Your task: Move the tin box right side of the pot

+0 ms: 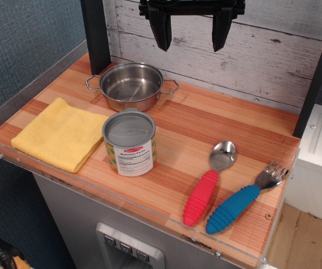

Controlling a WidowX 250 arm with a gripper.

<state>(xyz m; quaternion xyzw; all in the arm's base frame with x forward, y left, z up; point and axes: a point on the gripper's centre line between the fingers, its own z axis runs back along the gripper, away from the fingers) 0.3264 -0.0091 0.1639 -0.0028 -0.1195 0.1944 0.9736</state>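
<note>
The tin box (129, 143) is a small can with a grey lid and a white label with a red logo. It stands upright on the wooden counter (205, 129), just in front of the pot. The pot (131, 85) is a shallow shiny steel pot with two loop handles, empty, at the back left. My gripper (192, 31) hangs high above the counter at the top of the view, behind and to the right of the pot. Its two black fingers are apart and hold nothing.
A folded yellow cloth (60, 134) lies left of the can. A spoon with a red handle (210, 184) and a fork with a blue handle (245, 197) lie at the front right. A black post (96, 33) stands left of the pot. A white plank wall (273, 61) backs the counter.
</note>
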